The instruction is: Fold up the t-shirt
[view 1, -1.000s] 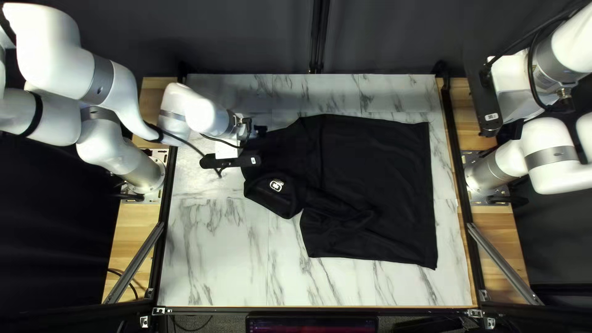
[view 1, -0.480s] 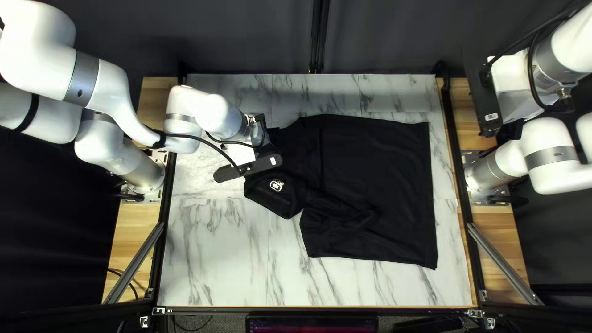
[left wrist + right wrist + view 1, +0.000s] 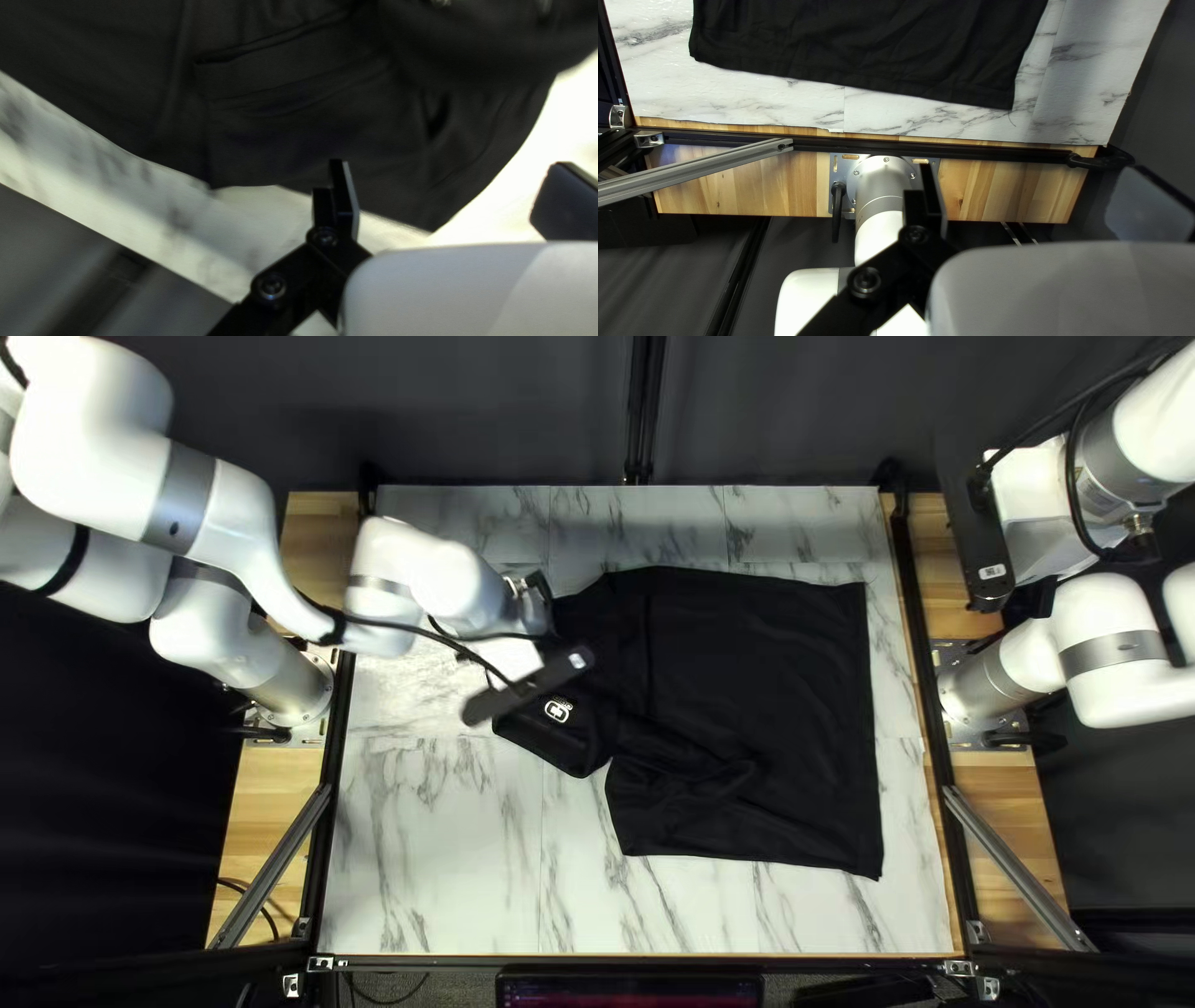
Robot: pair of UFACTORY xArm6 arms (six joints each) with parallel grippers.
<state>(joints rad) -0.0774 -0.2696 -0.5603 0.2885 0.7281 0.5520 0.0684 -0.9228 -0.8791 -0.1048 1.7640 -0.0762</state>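
Early days imo: black tee (image 3: 772,697) is on the counter (image 3: 423,859), bunched at one end, main body folds left to do. Left gripper (image 3: 451,165) and right gripper (image 3: 1033,168) both have jaws wide open, empty.

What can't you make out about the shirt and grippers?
Top left view: underside of the shirt, hidden by its upper cloth.
Top left view: jaws of the left gripper, hidden beneath its black housing.
Right wrist view: rest of the shirt, cut off by the edge.
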